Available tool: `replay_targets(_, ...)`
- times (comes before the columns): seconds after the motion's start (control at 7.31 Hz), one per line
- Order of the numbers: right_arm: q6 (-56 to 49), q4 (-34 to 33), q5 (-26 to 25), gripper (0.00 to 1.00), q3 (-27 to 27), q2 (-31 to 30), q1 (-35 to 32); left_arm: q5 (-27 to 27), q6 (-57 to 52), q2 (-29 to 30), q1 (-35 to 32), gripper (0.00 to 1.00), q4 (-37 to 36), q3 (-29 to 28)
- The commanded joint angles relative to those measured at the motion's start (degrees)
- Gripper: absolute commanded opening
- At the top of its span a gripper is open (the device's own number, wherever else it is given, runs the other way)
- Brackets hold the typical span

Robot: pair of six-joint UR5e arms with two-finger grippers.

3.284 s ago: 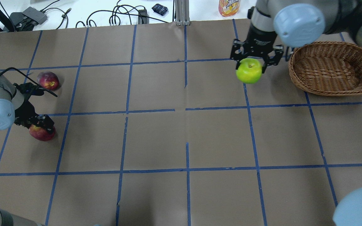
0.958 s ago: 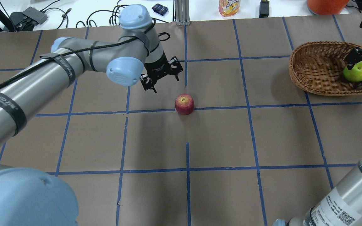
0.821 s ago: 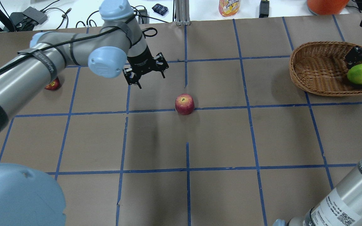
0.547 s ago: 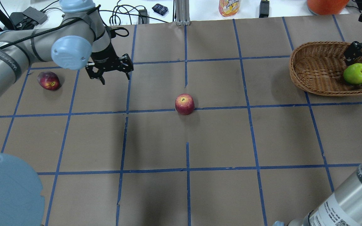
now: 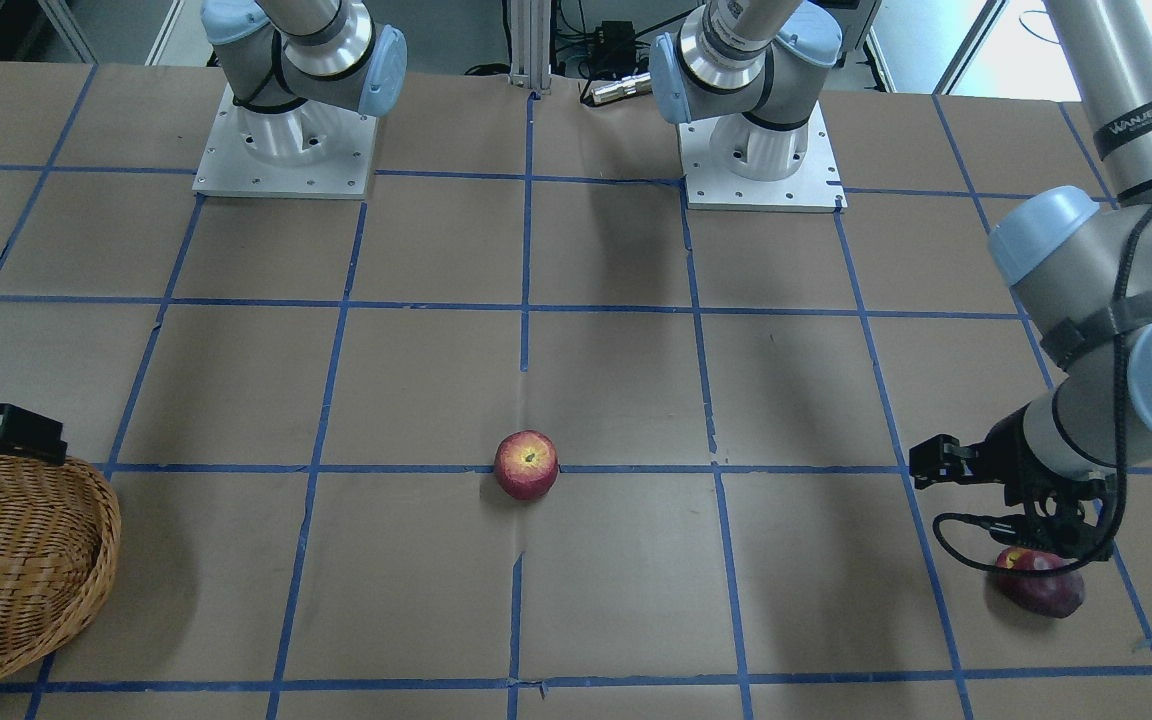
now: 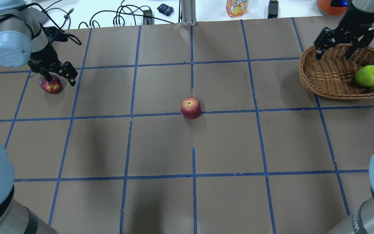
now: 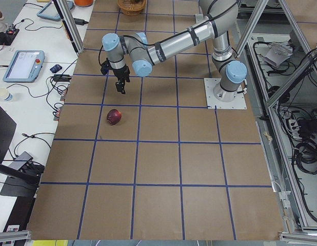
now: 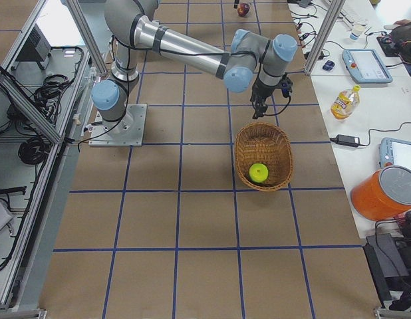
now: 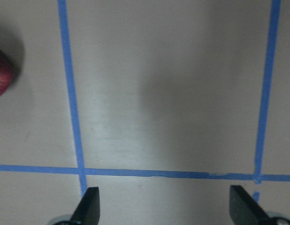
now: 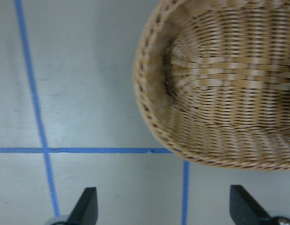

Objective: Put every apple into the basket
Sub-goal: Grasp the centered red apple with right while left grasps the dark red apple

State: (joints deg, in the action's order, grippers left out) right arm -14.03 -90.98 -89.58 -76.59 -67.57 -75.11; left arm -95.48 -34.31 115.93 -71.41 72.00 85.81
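The lime-green apple (image 6: 368, 75) lies inside the wicker basket (image 6: 323, 86) at the right, also in the exterior right view (image 8: 259, 173). The red apple with a yellowish top (image 6: 190, 108) stands alone at the table's middle. The maroon apple (image 6: 50, 85) lies far left. My left gripper (image 6: 60, 78) is open and empty, just above and right of the maroon apple; that apple shows at the left edge of the left wrist view (image 9: 0, 77). My right gripper (image 6: 334, 53) is open and empty above the basket's far left rim (image 10: 149, 93).
Cables, a juice bottle (image 6: 236, 7) and an orange container (image 6: 331, 4) lie beyond the table's far edge. The two arm bases (image 5: 281, 140) stand at the robot's side. Blue tape lines grid the brown tabletop (image 6: 226, 146).
My left arm swung left from near the red apple to over the maroon apple. My right gripper let go of the green apple in the basket and moved to the basket's far left rim.
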Motion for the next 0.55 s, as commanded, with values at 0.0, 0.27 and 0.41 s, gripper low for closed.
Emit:
replay_targets(0.0,15.5,1.2,2.3,1.0,-0.1,-0.8,-12.6,-0.1,-15.9,3.5,2.7,0.96,-6.0,-1.6)
replay_targets(0.27,26.7,0.5,2.6,1.0,-0.4,0.4,-20.4,-0.9,-27.4,6.1,3.1,0.97,-9.2,-3.7)
replay_targets(0.41,31.1,-0.2,2.7,1.0,-0.3,1.2,-24.3,-0.8,-29.2,7.6,3.4,0.97,-9.9,-4.5)
